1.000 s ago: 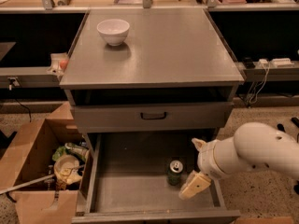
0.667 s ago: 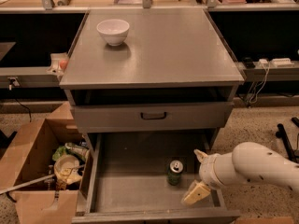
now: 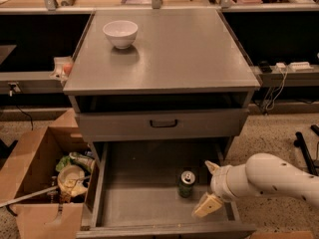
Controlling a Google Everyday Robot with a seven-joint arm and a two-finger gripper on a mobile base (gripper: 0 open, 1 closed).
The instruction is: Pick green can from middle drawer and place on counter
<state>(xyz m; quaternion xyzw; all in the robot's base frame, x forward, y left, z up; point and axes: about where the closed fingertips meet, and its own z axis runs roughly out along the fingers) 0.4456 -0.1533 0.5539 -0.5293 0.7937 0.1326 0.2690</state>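
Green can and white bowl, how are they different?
The green can is small and green; the white bowl is bigger and white. The can stands down in the middle drawer; the bowl sits up on the counter. The open end effector is beside the can, far from the bowl. Both are upright.

A single camera sits high in front of the cabinet, fairly near, and looks steeply down over the bench [image 3: 179,49] and the open middle drawer [image 3: 139,203]. The gripper [image 3: 207,185] enters at lower right, perhaps from the camera's own side.
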